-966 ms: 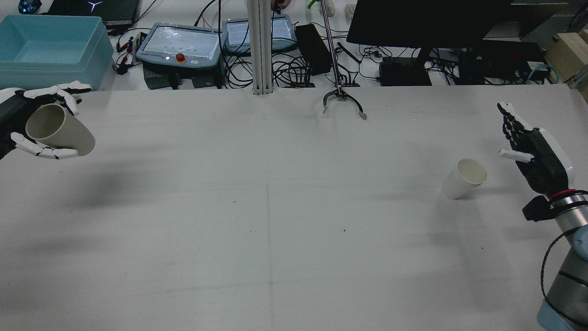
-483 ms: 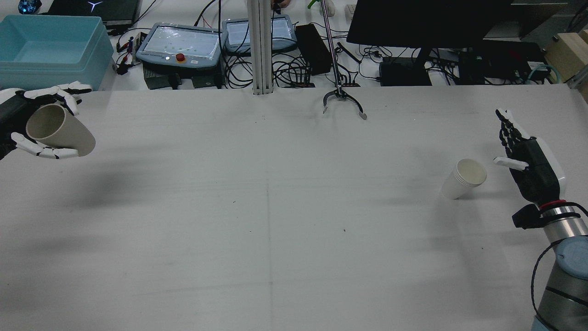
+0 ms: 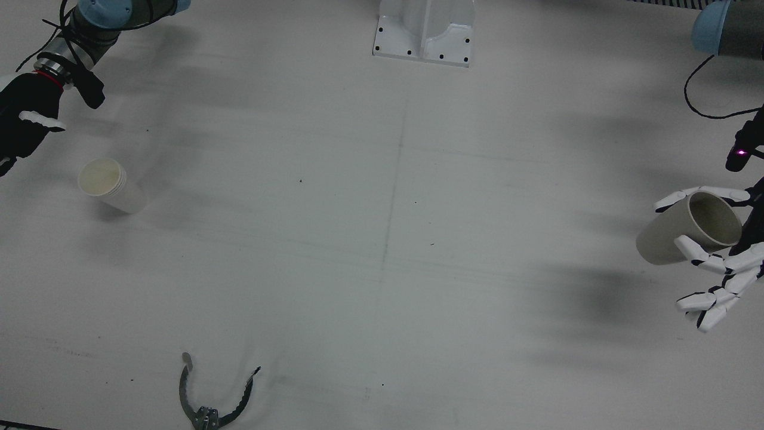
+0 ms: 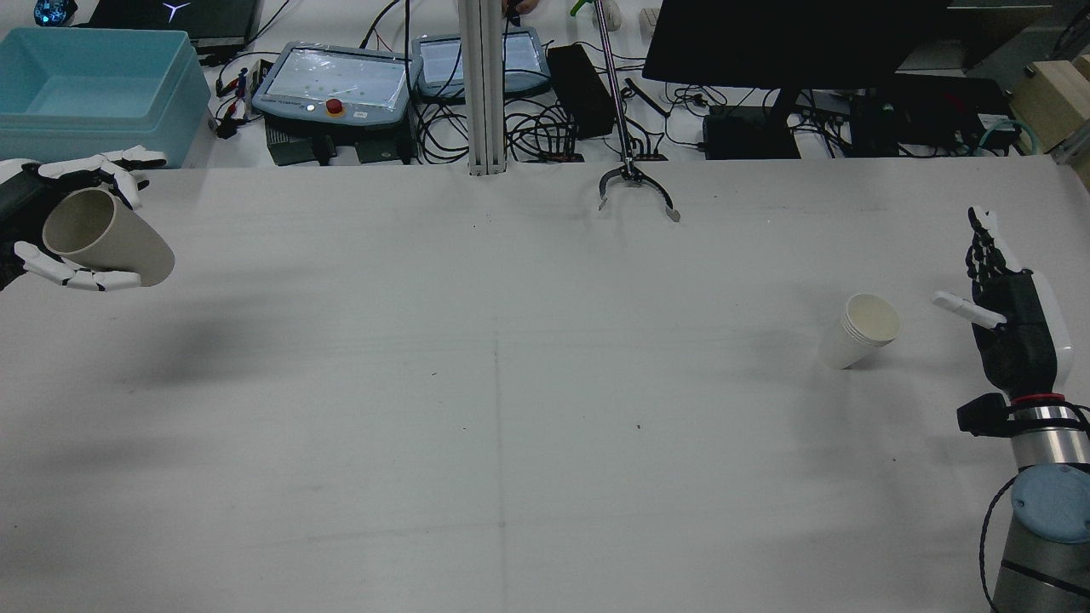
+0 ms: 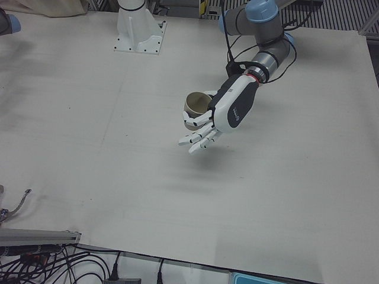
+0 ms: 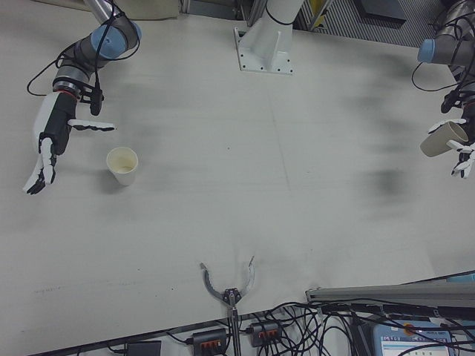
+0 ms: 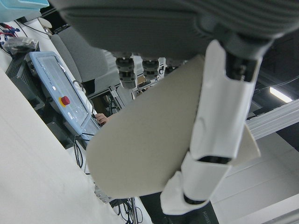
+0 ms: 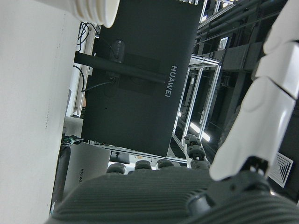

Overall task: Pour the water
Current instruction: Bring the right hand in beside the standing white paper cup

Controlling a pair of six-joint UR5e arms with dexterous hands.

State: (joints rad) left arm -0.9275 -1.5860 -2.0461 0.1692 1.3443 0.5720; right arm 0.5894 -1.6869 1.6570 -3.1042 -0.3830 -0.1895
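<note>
Your left hand (image 4: 34, 217) holds the beige cup (image 4: 106, 238) off the table (image 4: 511, 383) — near upright, long axis across the palm, mouth up, base pointing down toward the table. Your right hand (image 4: 1009, 323) is empty, fingers spread wide. The white cup stack (image 4: 860, 330) stands upright just beside its thumb side — apart, not touching, mouth up.

The rear view looked down from high behind toward the 12 o'clock clutter, the front view sat almost overhead facing back, both sharing the stacked white paper cups (image 4: 858, 329) (image 3: 110, 186), while each hand camera lay sideways, very close.
</note>
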